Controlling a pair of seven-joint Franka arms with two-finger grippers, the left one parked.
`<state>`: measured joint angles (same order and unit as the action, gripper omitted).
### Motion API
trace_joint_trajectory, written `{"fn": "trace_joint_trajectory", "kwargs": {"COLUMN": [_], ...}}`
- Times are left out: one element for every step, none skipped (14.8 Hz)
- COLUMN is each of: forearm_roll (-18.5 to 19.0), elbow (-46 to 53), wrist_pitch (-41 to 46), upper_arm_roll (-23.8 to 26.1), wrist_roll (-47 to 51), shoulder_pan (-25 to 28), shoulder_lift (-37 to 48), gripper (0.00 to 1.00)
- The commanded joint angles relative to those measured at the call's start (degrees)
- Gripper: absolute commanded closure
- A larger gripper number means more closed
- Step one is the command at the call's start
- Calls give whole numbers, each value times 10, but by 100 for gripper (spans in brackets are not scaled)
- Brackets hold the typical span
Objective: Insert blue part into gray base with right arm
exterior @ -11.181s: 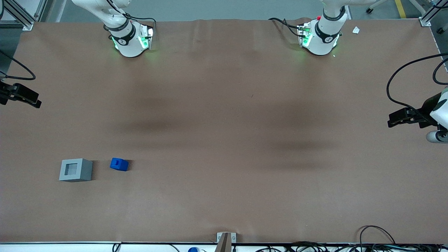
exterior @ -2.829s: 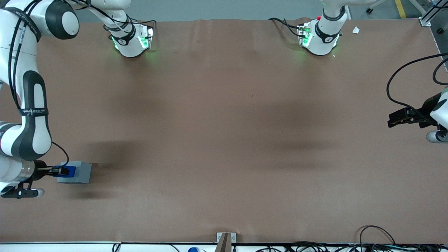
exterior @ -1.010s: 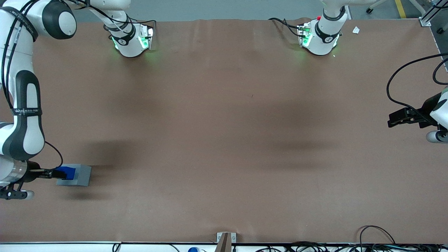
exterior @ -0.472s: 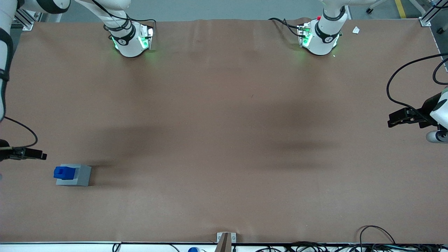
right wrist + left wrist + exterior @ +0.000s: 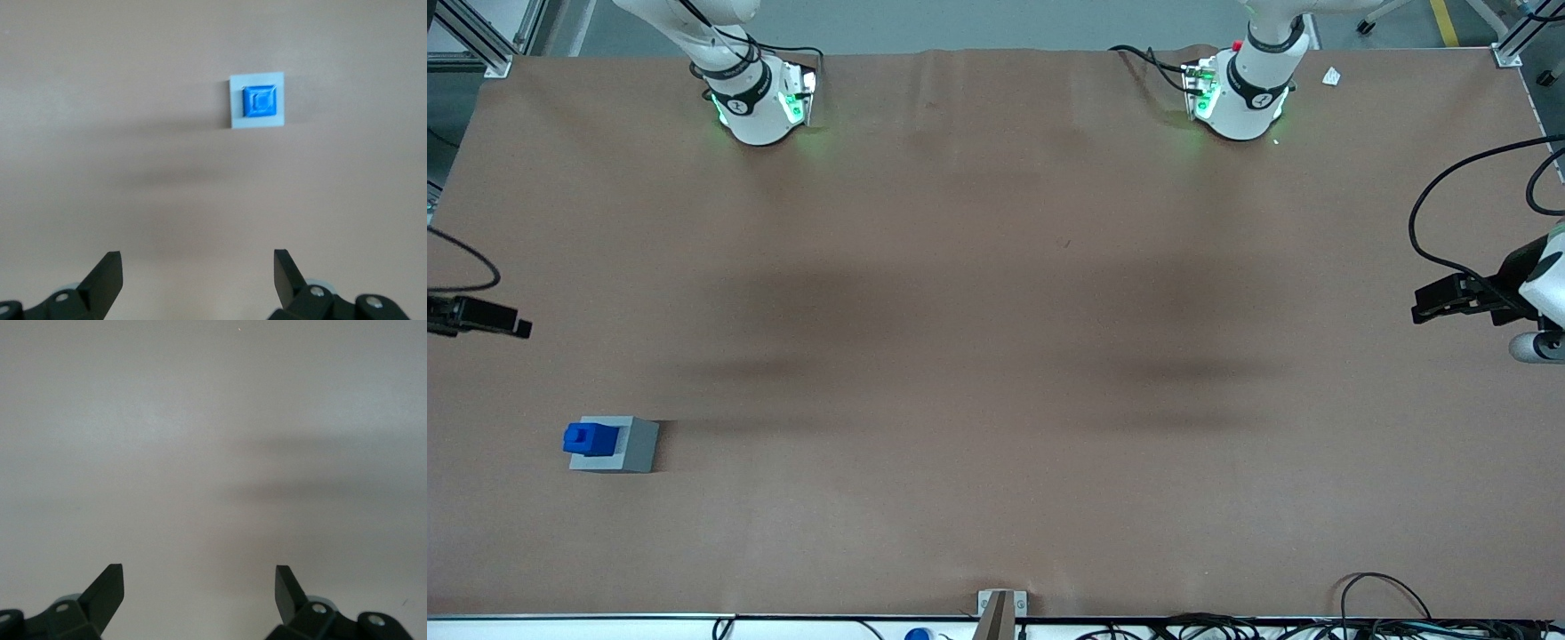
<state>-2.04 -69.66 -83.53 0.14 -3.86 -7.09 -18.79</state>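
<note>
The gray base [image 5: 624, 446] stands on the brown table toward the working arm's end. The blue part [image 5: 588, 437] sits in its top recess with its raised stub up. In the right wrist view the blue part [image 5: 259, 101] fills the recess of the gray base [image 5: 235, 121]. My right gripper [image 5: 511, 327] is at the edge of the front view, high above the table and farther from the front camera than the base. It is open and empty, with its fingers wide apart in the right wrist view [image 5: 198, 267].
The brown table [image 5: 996, 356] spreads wide. The two arm bases [image 5: 758, 98] stand at the table's edge farthest from the front camera. A small bracket [image 5: 1000, 609] sits at the table's near edge.
My gripper let go of the blue part, leaving it in the gray base. It then rose and drew away, farther from the front camera. The base and part stay still.
</note>
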Motion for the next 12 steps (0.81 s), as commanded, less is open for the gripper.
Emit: {"fn": "trace_joint_trajectory", "kwargs": {"forearm_roll": [18, 23, 31, 34, 36, 36, 37, 37, 37, 37, 37, 37], "elbow": [-70, -72, -72, -72, -76, -86, -94, -109, -127, -146, -156, -154], "wrist_pitch": [21, 31, 40, 42, 46, 44, 42, 34, 18, 1, -6, -7], "upper_arm_roll": [-1, 0, 0, 0, 0, 0, 0, 0, 0, 0, 0, 0], "wrist_roll": [39, 50, 53, 54, 54, 54, 54, 54, 54, 54, 54, 54], "shoulder_pan": [34, 47, 57, 59, 60, 60, 60, 60, 60, 61, 61, 61], "shoulder_lift": [85, 97, 106, 114, 120, 129, 134, 144, 154, 166, 172, 172], "gripper": [0, 0, 0, 0, 0, 0, 0, 0, 0, 0, 0, 0]}}
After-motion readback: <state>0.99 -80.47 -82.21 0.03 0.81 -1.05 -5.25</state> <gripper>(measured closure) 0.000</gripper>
